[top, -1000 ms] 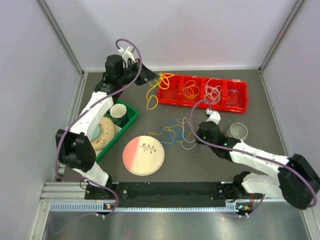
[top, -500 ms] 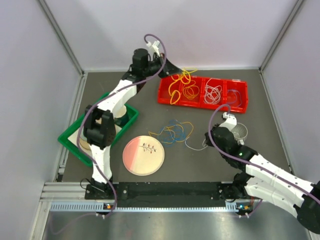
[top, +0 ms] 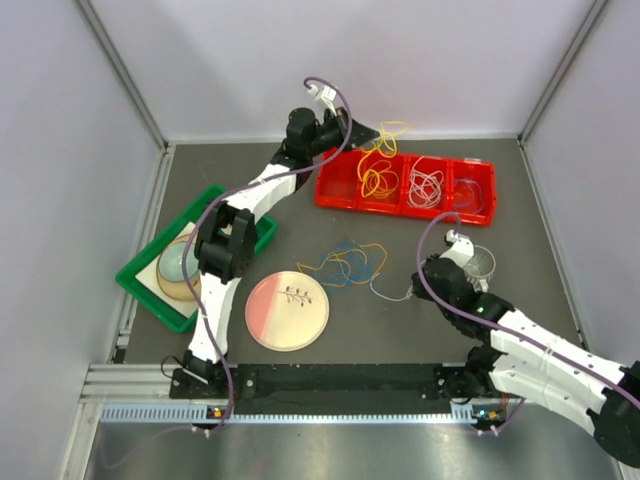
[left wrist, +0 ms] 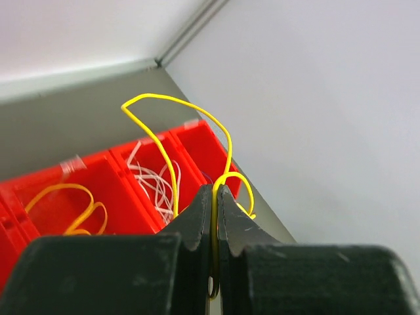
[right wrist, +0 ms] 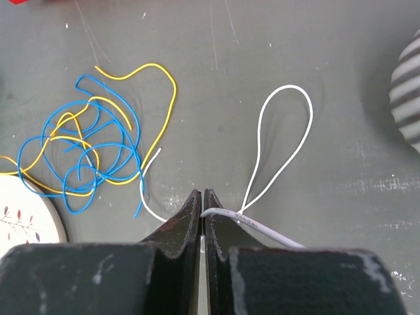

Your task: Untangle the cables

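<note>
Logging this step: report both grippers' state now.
Left gripper: closed on a thin yellow cable.
Right gripper: closed on a thin white cable.

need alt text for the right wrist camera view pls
The right hand is shut on a white cable, which curls into a loop on the grey table just ahead. To the left lies a tangle of blue and yellow cables beside the edge of a plate; a striped cup shows at the right edge.

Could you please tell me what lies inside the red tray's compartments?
Orange-yellow cables lie in the red tray's second compartment from left, white cables in the third. The left gripper, shut on a yellow cable, hides its far-left corner.
</note>
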Robot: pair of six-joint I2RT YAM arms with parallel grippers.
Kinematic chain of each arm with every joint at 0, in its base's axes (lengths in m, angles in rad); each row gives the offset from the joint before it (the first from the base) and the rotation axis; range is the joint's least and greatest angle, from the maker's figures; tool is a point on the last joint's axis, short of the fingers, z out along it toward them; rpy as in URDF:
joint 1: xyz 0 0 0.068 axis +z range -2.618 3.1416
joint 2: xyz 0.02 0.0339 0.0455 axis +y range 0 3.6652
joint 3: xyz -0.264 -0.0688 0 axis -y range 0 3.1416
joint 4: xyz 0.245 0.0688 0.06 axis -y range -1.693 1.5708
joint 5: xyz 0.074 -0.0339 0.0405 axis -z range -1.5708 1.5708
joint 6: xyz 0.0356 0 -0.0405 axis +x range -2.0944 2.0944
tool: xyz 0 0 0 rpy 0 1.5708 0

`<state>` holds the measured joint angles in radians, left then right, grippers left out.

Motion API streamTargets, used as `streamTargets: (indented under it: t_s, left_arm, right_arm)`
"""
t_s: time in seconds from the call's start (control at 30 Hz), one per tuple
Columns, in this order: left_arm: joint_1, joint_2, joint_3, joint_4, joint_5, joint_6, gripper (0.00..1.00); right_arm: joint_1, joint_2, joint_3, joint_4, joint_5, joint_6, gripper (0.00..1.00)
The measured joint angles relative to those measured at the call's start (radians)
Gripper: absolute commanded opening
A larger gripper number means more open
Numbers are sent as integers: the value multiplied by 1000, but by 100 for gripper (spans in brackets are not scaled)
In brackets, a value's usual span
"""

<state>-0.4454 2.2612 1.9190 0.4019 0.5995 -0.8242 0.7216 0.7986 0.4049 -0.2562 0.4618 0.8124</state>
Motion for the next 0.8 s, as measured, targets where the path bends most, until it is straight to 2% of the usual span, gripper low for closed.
streamTargets:
  t_s: [0.17,0.37,0.7,0.73,0.77,0.8]
  left_arm:
    - [-5,111,97,128,-40,4,0]
    - [-21,277,239,142,-78,20,0]
    - [-34,303,73,119,-126,26,0]
    - [-34,303,66,110,-128,25,7]
    - [-34,303,65,109,-130,26,24]
    - [-34,303,65,109,-132,25,37]
  right_arm:
    - [0,-2,0,-11,-12,3,0]
    - [0,-47,-20,-57,-19,4,0]
    - [0,-61,-25,-84,-18,5,0]
    - [0,-60,-25,-84,-18,5,0]
    - [0,-58,-25,-84,-18,5,0]
    - [0,-56,-25,-85,-18,5,0]
